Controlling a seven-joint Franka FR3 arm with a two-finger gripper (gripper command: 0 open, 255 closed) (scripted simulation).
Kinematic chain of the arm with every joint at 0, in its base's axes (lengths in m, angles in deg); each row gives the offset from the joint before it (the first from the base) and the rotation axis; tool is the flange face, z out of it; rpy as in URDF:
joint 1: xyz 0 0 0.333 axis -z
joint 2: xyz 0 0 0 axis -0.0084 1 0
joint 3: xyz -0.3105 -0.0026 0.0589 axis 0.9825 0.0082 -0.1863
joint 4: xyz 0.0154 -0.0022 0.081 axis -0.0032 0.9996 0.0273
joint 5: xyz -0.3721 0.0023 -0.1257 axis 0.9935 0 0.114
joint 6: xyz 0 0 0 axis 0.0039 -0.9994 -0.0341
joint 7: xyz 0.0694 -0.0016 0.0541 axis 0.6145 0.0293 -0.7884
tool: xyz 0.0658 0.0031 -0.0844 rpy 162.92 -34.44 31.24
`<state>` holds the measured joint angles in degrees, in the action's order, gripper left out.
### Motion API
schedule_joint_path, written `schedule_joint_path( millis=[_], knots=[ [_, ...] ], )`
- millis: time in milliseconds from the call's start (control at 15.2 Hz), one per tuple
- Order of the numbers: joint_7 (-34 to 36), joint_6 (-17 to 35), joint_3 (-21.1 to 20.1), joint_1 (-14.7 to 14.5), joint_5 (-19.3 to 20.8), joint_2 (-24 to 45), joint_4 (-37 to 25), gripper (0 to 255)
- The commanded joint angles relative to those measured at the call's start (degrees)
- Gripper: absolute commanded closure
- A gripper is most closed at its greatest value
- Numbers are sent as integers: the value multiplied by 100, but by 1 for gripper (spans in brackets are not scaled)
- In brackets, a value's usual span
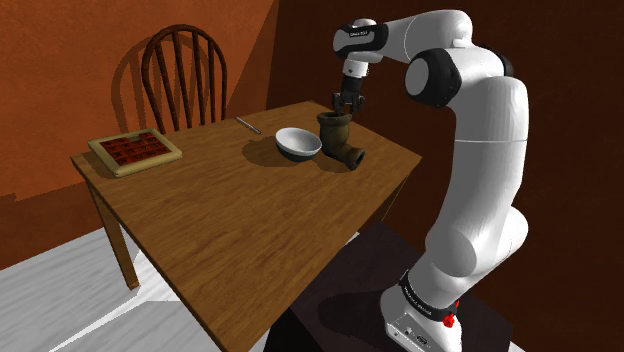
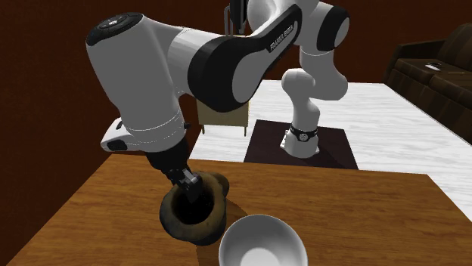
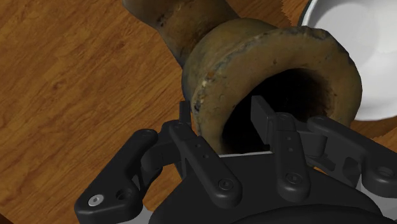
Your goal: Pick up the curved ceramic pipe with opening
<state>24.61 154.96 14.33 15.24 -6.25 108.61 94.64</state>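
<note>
Brown-glazed and mottled, the curved pipe (image 1: 338,138) stands on the wooden table (image 1: 230,220) with its flared mouth facing up. It is just beside a white bowl (image 1: 298,143), on the shoulder view's right of it, and its lower arm bends away along the tabletop.

The step in hand looks like the grasp itself: the gripper (image 3: 222,116) hangs over the mouth and straddles the wall of the rim. To do it well, the fingers should sink a touch deeper, so the pads bear on the wall below the flared lip rather than on its rounded edge, and then close squarely across the wall. The pipe's weight likely sits off to one side in the bend, so a shallow pinch could let it swing or slip on the lift. The lift should go straight up, clear of the bowl.

The gripper is partly open. One finger (image 3: 185,118) lies outside, against or very near the rim. The other (image 3: 261,116) is inside the dark opening, with a gap showing between it and the inner wall. Nothing is clamped yet.
</note>
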Motion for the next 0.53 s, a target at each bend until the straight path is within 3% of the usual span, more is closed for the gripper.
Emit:
schedule_joint_path(
  millis=[0, 462],
  knots=[
    [1, 1, -1, -1, 0, 2, 3, 255],
    [-1, -65, 3, 4, 3, -8, -53, 255]
  ],
)
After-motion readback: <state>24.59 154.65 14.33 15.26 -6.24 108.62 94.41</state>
